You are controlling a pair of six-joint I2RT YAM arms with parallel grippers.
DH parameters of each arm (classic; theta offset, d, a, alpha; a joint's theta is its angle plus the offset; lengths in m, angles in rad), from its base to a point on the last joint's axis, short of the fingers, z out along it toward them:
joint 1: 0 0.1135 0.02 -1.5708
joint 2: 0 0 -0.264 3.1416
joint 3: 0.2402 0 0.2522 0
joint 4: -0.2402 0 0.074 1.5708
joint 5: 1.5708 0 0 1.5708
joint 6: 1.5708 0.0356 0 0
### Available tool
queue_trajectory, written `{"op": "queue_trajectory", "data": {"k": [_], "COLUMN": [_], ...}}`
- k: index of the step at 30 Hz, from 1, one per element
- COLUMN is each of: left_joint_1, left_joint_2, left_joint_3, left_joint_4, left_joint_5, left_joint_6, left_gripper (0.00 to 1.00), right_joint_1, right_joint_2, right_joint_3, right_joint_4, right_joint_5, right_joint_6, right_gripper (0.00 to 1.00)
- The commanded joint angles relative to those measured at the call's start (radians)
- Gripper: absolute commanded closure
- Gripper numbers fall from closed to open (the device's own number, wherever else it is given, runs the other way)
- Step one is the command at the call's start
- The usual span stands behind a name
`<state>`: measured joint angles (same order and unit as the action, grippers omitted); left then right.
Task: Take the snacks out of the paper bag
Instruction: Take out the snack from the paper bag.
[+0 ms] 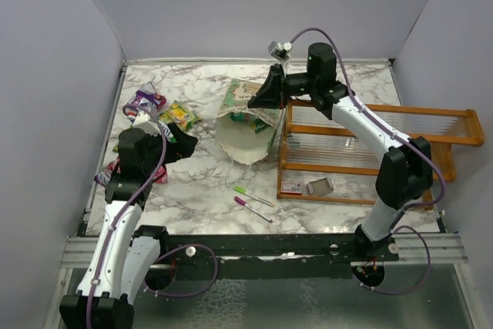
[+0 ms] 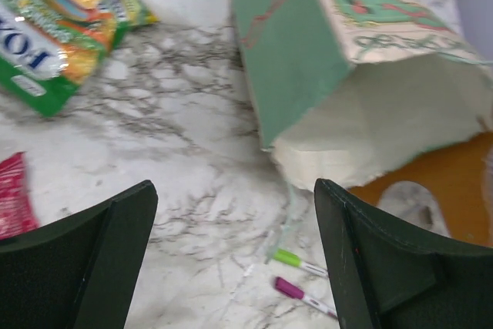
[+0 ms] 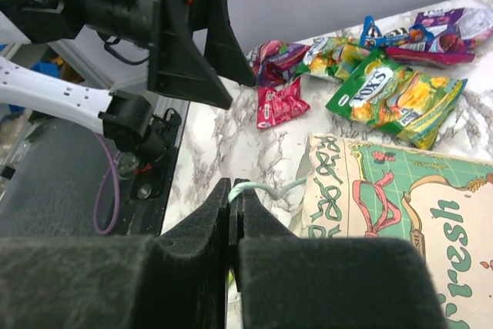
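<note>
Near the left edge the left gripper (image 2: pixel 231 206) hangs spread and empty toward the mouth of the paper bag (image 1: pixel 245 138), which lies tipped at mid-bench, apparently steadied for emptying by the right gripper (image 3: pixel 233 190) pinching its string handle (image 3: pixel 263 189), snacks (image 1: pixel 179 115) scattered toward the far-left corner

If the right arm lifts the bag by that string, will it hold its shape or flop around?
Probably floppy: the bag is thin paper and its mouth edge looks crumpled. It seems light, so it would likely swing from the string pinched in the right gripper. The thin string might slip out.
</note>
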<state>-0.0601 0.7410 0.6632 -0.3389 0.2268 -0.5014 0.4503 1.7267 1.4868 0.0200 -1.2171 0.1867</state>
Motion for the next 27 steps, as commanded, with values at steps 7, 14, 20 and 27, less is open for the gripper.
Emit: {"op": "queue_trajectory", "data": {"k": [7, 14, 20, 27], "left_joint_1": [-0.264, -0.669, -0.778, -0.785], "left_joint_2": [-0.123, 0.118, 0.406, 0.653], "left_joint_3": [-0.190, -0.148, -0.127, -0.030], "left_joint_4": [0.454, 0.578, 0.832, 0.906], "left_joint_5": [0.189, -0.212, -0.408, -0.619], "left_joint_6": [-0.094, 0.050, 0.194, 0.293], "left_gripper": [0.25, 0.41, 0.56, 0.61], "right_joint_1": [0.002, 0.002, 0.002, 0.002], "right_joint_2": [0.002, -0.011, -0.022, -0.055], "right_joint_3": [-0.088, -0.084, -0.082, -0.093], "right_joint_4": [0.345, 0.394, 0.416, 0.427], "right_joint_5": [0.011, 0.020, 0.013, 0.003], "right_joint_6": [0.322, 0.388, 0.409, 0.418], "right_gripper": [0.99, 0.99, 0.99, 0.99]}}
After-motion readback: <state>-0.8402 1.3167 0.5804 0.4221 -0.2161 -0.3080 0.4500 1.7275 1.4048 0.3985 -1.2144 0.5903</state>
